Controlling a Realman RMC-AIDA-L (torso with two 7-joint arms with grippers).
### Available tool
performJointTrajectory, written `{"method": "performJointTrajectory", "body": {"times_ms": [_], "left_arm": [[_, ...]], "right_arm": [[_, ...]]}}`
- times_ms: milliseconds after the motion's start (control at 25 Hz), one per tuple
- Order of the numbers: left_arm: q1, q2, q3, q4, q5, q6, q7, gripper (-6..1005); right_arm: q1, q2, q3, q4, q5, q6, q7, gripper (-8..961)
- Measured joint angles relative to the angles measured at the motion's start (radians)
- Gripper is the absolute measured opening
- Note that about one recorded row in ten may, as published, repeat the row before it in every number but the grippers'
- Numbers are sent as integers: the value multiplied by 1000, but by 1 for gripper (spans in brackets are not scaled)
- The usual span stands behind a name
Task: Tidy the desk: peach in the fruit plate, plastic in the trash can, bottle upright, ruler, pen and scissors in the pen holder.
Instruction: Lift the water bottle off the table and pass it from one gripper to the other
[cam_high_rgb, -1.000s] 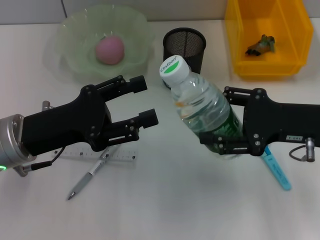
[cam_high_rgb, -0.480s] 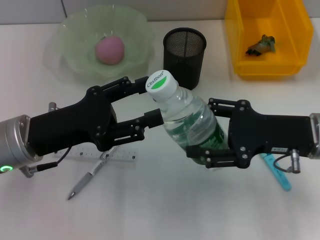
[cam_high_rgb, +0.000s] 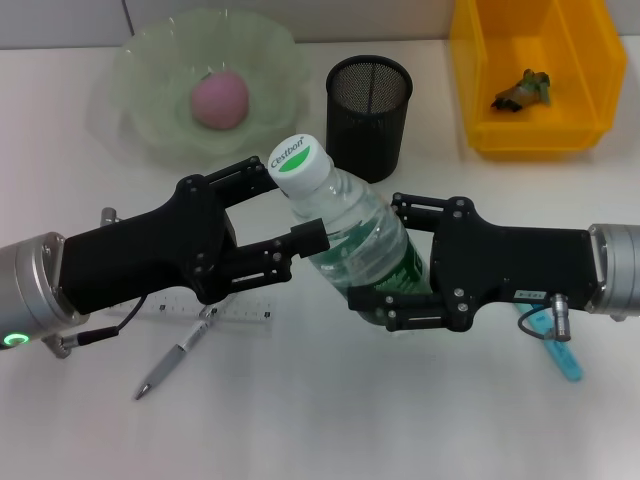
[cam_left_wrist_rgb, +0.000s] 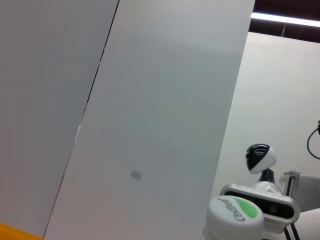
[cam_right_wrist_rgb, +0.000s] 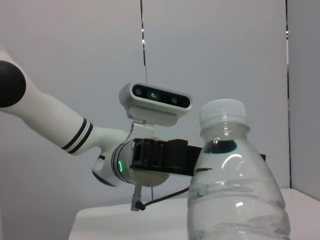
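Gripping the bottle (cam_high_rgb: 350, 240) around its green-labelled lower body, the right gripper (cam_high_rgb: 385, 262) has its fingers clamped on it above the middle of the desk (cam_high_rgb: 330, 420). The bottle is tilted, its white cap leaning toward the robot's left and clear of the desk surface. The left gripper (cam_high_rgb: 285, 205) has its fingers apart, one on each side of the bottle's neck just below the cap; contact cannot be confirmed. In the right wrist view the bottle (cam_right_wrist_rgb: 235, 185) fills the foreground with the left gripper (cam_right_wrist_rgb: 165, 156) just behind it.

The peach (cam_high_rgb: 220, 98) lies in the fruit plate (cam_high_rgb: 140, 100) at the far left. The pen holder (cam_high_rgb: 369, 112) stands upright just beyond the bottle. The trash can (cam_high_rgb: 480, 100) at the far right holds a small scrap. The ruler (cam_high_rgb: 240, 314) and pen (cam_high_rgb: 172, 360) lie on the desk under the left arm; the scissors (cam_high_rgb: 560, 352) lie under the right arm, partly hidden.
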Motion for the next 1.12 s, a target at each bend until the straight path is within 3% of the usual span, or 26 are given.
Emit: {"method": "performJointTrajectory", "body": {"times_ms": [800, 1120], "left_arm": [[-25, -3, 4, -19, -24, -1, 2, 673], [-34, -3, 2, -40, -43, -7, 2, 650]], "right_arm": [[17, 0, -25, 33, 6, 12, -9, 762], [48, 1, -26, 105, 40, 12, -71, 762]]}}
